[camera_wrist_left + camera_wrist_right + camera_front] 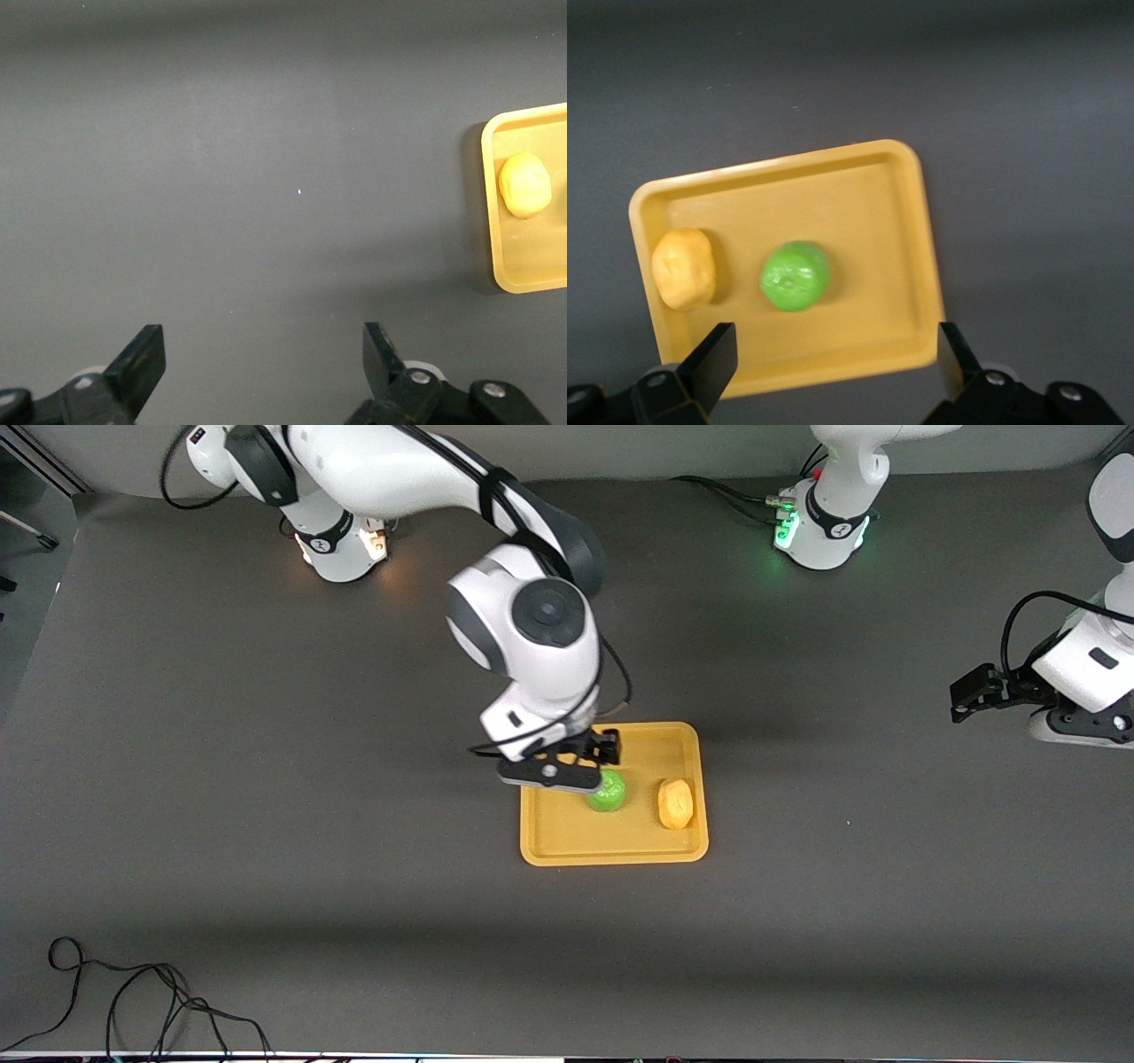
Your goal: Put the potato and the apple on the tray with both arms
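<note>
The right hand (pixel 592 772) hovered over the tray (pixel 567 841), fingers spread wide — the apple (pixel 608 792) sat loose on the tray right beneath it, the potato (pixel 675 803) just beside. The left hand (pixel 974 691) waited well off the tray over the worktop (pixel 266 779) — fingers apart too.
</note>
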You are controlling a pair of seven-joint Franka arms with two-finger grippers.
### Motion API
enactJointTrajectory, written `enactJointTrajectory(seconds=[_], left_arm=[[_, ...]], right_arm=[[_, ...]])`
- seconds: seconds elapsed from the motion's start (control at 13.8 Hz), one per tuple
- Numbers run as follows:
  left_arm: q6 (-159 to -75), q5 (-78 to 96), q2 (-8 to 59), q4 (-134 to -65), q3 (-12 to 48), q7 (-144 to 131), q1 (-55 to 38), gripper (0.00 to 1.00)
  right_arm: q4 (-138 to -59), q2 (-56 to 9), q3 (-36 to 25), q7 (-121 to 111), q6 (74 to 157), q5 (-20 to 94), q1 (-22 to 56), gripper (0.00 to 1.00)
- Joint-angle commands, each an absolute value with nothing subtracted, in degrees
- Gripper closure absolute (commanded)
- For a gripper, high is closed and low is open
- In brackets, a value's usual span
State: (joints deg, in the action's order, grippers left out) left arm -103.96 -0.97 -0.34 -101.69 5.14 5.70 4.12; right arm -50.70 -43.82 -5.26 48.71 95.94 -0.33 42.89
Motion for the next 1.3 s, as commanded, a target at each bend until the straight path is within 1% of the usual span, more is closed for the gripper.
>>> enactJointTrajectory(seconds=[0.0,0.14,0.43,0.58,0.65,0.8,0.87,1.09,1.23], left_arm=[[-104.4,-1.4,-1.5,-102.8,4.9,4.7,3.3,0.01],[-104.8,-1.3,-1.5,-102.6,4.7,4.9,3.9,0.01],[-104.6,-1.3,-1.3,-102.7,4.6,5.5,4.0,0.01],[-104.6,-1.3,-1.3,-102.7,4.5,5.7,4.0,0.01],[-104.6,-1.3,-1.3,-102.8,4.5,5.7,4.0,0.01],[-104.9,-1.3,-1.2,-102.8,4.5,5.7,4.0,0.01],[-105.0,-1.3,-1.1,-102.8,4.5,5.7,4.0,0.01],[-105.3,-1.2,-1.1,-102.9,4.5,5.7,4.0,0.01],[-105.2,-1.2,-1.2,-102.8,4.3,5.7,4.1,0.01]], right_arm=[[-54.3,-36.7,-5.4,43.2,89.2,-1.1,39.4,0.0],[-57.9,-30.7,-5.8,33.7,82.9,-1.2,36.2,0.0],[-74.0,-15.2,-5.6,20.2,84.3,-1.1,26.0,0.0],[-80.7,-8.7,-5.2,12.8,85.7,-0.5,19.5,0.0],[-83.3,-6.5,-4.4,9.6,86.2,-0.5,16.4,0.0],[-87.3,-2.9,-0.9,5.3,87.2,-0.5,8.3,0.0],[-88.8,-1.9,-0.4,3.4,88.1,-0.4,5.5,0.0],[-88.9,-1.8,-1.1,1.0,88.6,-0.5,2.0,0.0],[-88.9,-2.0,-3.2,-1.4,88.5,-0.5,1.8,0.0]])
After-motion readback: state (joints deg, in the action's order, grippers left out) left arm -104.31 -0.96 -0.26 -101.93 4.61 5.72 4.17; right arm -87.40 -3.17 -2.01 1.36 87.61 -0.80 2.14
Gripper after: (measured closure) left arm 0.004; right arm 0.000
